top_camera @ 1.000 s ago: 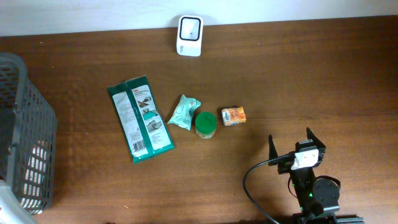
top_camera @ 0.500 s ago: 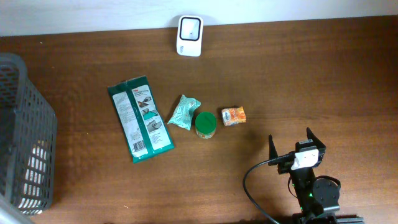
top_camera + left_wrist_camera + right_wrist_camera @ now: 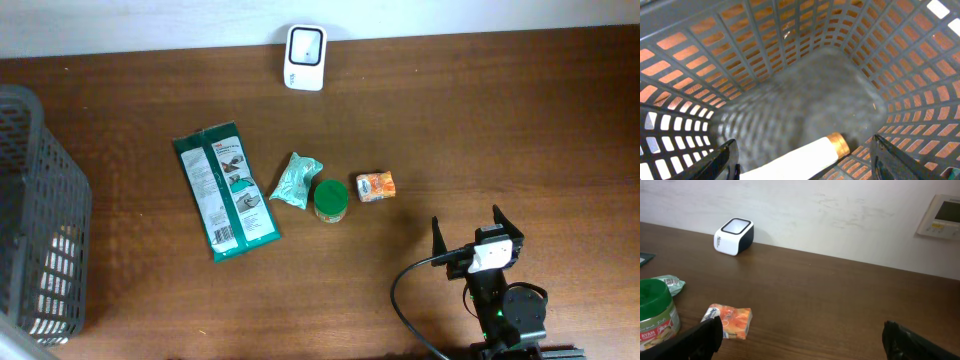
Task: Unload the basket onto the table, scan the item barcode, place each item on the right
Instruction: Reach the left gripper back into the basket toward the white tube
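My left arm's pale edge has slid out of overhead view. My left end effector (image 3: 805,145) hangs spread inside the grey mesh basket (image 3: 790,60), with the white copper-capped tube (image 3: 805,156) just beneath, ungripped. I judge a pickup is next. My right end effector (image 3: 468,222) sits spread.

dark wood table set against a pale wall, soft even indoor light.
table (image 3: 520,110): dark brown, visible grain, faint sheen; it runs ahead of the right gripper's fingers (image 3: 922,341) to meet the wall. wall (image 3: 840,210): off-white, matte, lightly scuffed, straight ahead of those fingers beyond the table's far edge. wall panel (image 3: 944,215): pale, with a small screen, mounted high and ahead of the right-hand finger, cut by the frame edge. shadows weak and blurred.
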`<state>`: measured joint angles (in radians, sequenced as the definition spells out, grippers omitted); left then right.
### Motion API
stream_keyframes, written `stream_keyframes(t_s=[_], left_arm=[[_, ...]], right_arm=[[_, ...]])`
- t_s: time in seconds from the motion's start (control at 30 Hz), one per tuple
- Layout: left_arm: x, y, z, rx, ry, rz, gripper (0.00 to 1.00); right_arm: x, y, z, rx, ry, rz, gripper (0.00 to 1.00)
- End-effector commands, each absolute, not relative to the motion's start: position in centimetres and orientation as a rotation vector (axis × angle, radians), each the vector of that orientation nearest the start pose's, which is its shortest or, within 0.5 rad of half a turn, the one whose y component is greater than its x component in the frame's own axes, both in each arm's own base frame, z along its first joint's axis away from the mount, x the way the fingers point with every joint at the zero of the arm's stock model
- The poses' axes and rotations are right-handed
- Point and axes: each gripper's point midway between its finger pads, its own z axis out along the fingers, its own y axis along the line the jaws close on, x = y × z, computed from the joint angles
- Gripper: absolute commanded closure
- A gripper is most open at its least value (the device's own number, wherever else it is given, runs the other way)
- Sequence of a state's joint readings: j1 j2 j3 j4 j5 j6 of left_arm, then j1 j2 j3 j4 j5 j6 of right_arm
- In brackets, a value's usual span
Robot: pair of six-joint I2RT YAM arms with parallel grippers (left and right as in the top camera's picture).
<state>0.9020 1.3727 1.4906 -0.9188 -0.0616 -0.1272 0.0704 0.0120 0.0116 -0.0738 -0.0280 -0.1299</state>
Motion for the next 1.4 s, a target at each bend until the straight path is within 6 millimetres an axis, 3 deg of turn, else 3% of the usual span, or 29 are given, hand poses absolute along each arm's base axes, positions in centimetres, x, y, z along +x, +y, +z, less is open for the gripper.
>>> stream_keyframes(t_s=[0.0, 0.3, 0.47, 0.63, 1.07, 1.37], left_arm=[[22.4, 30.5, 29.0, -1.223, 2.062, 0.447, 0.31], [23.8, 29.3, 28.8, -1.171, 2.077, 0.324, 0.27], [26.0, 27.1, 29.1, -1.073, 2.081, 0.121, 0.28], [26.6, 26.1, 29.1, -1.043, 2.087, 0.042, 0.30], [26.7, 25.7, 28.8, -1.020, 2.117, 0.034, 0.29], [26.9, 26.4, 27.4, -1.035, 2.153, 0.041, 0.29]], right_arm=[[24.5, 2.3, 15.7, -0.186, 1.633, -0.011, 0.02], [24.5, 2.3, 15.7, -0.186, 1.634, -0.011, 0.02], [24.5, 2.3, 15.7, -0.186, 1.633, -0.011, 0.02], [24.5, 2.3, 15.7, -0.186, 1.633, -0.011, 0.02], [24.5, 2.3, 15.7, -0.186, 1.633, -0.011, 0.02], [24.5, 2.3, 15.7, -0.186, 1.634, -0.011, 0.02]])
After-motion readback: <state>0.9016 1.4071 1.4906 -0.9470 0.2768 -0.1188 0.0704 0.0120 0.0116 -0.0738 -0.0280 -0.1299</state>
